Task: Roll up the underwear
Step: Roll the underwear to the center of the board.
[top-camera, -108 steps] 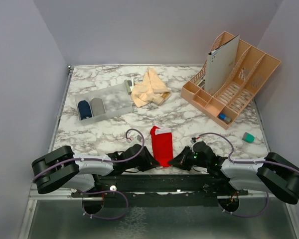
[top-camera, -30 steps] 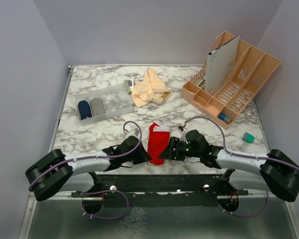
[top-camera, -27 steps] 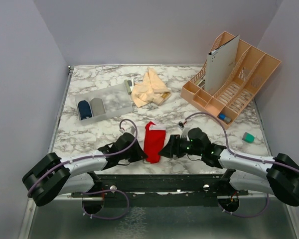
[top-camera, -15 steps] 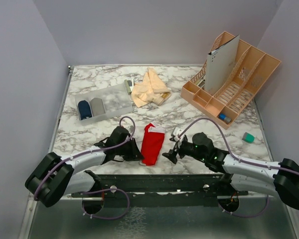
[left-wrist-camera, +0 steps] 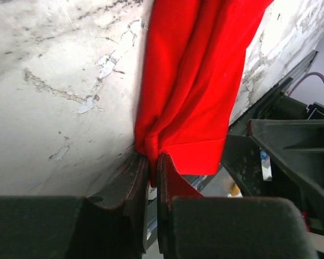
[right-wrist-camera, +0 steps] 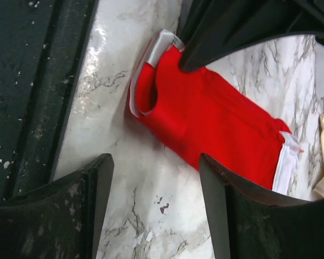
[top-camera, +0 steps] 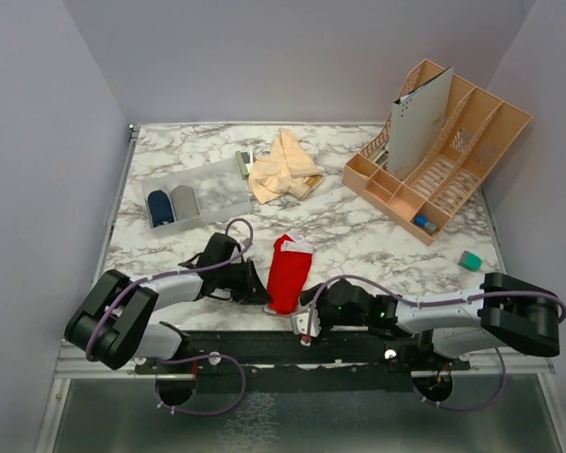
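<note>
One approach: right gripper (right-wrist-camera: pixel 154 162) is moving in, jaws apart.
Hold: left gripper (left-wrist-camera: pixel 151 162) is clamping the red underwear (top-camera: pixel 288 269).
Rolling: not starting yet.

left gripper (left-wrist-camera: pixel 153 163) clamped tight, right gripper (right-wrist-camera: pixel 154 167) spread apart.

Left hand (top-camera: pixel 260 289), right hand (top-camera: pixel 311 311) crowd red underwear (top-camera: pixel 288 269); open marble (top-camera: pixel 358 231) beyond; bin (top-camera: pixel 217 193), organizer (top-camera: pixel 434 165) farther back.

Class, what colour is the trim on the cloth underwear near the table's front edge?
White-grey trim edging the bright red cloth underwear; clearest in the right wrist view.
</note>
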`<state>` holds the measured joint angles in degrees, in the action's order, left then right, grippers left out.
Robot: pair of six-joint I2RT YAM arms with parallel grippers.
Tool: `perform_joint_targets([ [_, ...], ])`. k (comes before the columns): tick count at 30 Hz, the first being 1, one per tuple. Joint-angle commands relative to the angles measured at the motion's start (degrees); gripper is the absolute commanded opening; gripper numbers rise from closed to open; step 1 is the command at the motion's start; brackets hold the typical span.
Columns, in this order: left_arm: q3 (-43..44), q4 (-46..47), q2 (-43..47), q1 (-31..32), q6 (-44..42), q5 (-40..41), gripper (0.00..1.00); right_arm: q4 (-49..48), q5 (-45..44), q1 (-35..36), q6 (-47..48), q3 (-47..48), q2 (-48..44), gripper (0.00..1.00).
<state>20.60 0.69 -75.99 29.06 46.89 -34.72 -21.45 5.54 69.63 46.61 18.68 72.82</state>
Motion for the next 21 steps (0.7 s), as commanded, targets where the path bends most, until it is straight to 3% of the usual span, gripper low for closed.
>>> perform_joint_targets([
  [1,-0.5,-0.9,-3.8,-0.6,-1.4,-3.0,0.0,-6.9,-4.1,2.6,6.9,-1.7,3.2,0.67],
  [9,0.0,-0.9,-5.0,-1.4,-1.9,-3.4,0.0,-14.1,-6.0,3.8,11.4,-1.8,10.5,0.56],
  [14,-0.2,-0.9,-4.9,-1.4,-1.8,-3.2,0.0,-14.6,-6.0,4.2,11.9,-1.5,12.0,0.41],
  [17,-0.4,-0.9,-4.7,-1.5,-1.6,-2.9,0.0,-15.9,-4.0,4.5,11.7,-1.7,12.1,0.41],
  [21,-0.3,-0.9,-4.8,-1.6,-1.5,-2.8,0.0,-16.0,-2.8,5.1,11.9,-1.7,11.9,0.48],
])
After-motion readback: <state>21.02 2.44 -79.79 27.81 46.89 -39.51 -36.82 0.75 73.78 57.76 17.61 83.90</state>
